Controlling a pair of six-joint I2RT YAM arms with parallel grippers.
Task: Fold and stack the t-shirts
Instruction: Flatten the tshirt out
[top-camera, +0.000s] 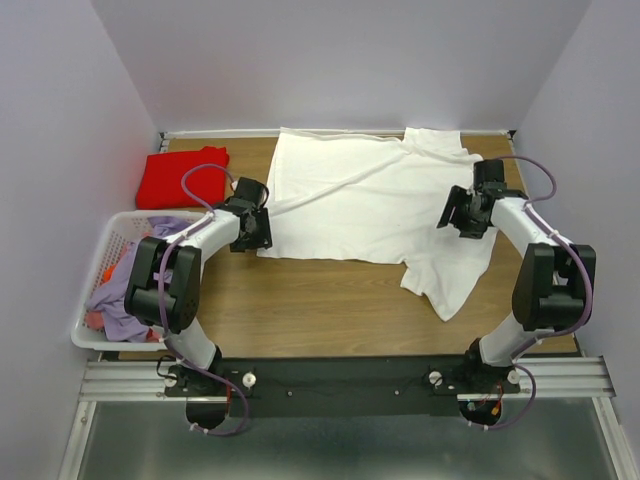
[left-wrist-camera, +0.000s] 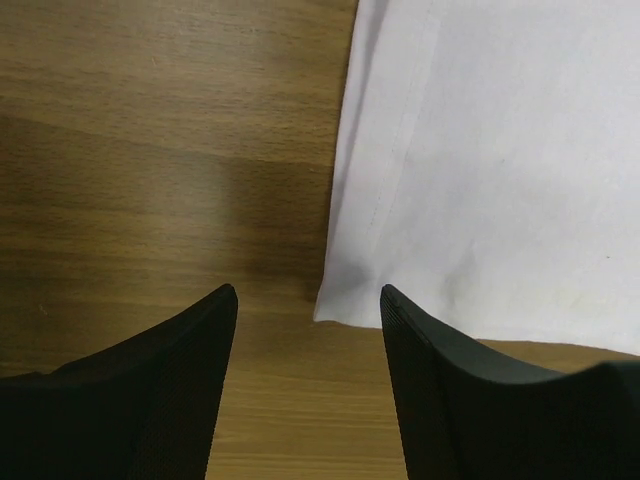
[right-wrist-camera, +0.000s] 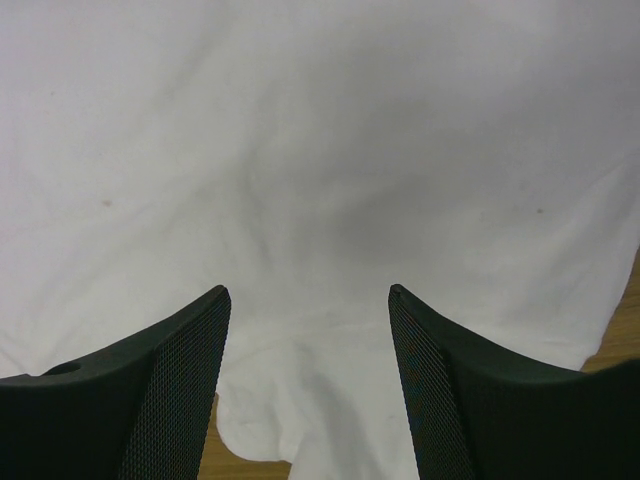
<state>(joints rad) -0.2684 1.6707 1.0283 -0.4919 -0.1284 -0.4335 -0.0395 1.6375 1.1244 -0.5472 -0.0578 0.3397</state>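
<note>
A large white t-shirt (top-camera: 370, 205) lies spread on the wooden table, partly folded, one sleeve hanging toward the near right. Its near left corner (left-wrist-camera: 335, 305) shows in the left wrist view. My left gripper (top-camera: 252, 232) hovers just at that corner, open, with the white cloth between its fingers (left-wrist-camera: 200, 380). My right gripper (top-camera: 463, 215) hovers open over the shirt's right side, and white cloth (right-wrist-camera: 320, 200) fills its view. A folded red t-shirt (top-camera: 180, 178) lies at the far left of the table.
A white slatted laundry basket (top-camera: 100, 245) with purple and orange clothes stands at the left edge, beside the left arm. Purple walls enclose the table on three sides. Bare wood (top-camera: 300, 300) runs along the near edge.
</note>
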